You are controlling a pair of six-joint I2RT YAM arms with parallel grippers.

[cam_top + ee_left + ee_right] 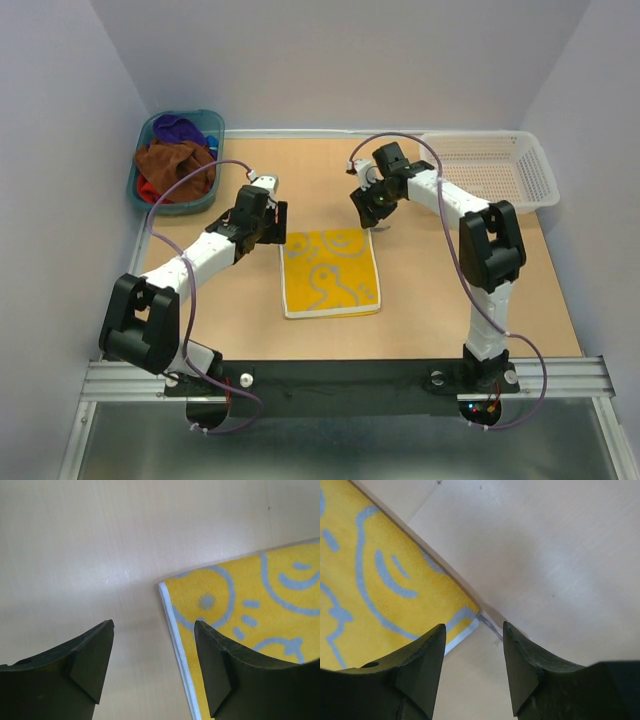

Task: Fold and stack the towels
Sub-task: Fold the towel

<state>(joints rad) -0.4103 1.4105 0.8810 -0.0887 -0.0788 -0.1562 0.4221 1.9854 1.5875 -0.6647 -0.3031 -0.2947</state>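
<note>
Tub (216, 128) heap: brown towel (175, 162) on top, purple towel (180, 127) behind, red towel (146, 188) only a sliver at the near rim; lower layers hidden.
Wrist views: yellow towel (330, 272) cut off, one corner in each.
Left gripper (152, 627): fingers spread wide one over bare table (450, 300), one over the towel, empty; white-hemmed towel corner just ahead of one finger.
Right gripper (474, 627): jaws parted, nothing between, above the other far corner.
Yellow towel: mid-table between the arms, flat, rectangular, terry nap, pale blue-grey line pattern, white edging.
Table: smooth pale wood.
Basket (545, 175): white mesh, far right corner.
</note>
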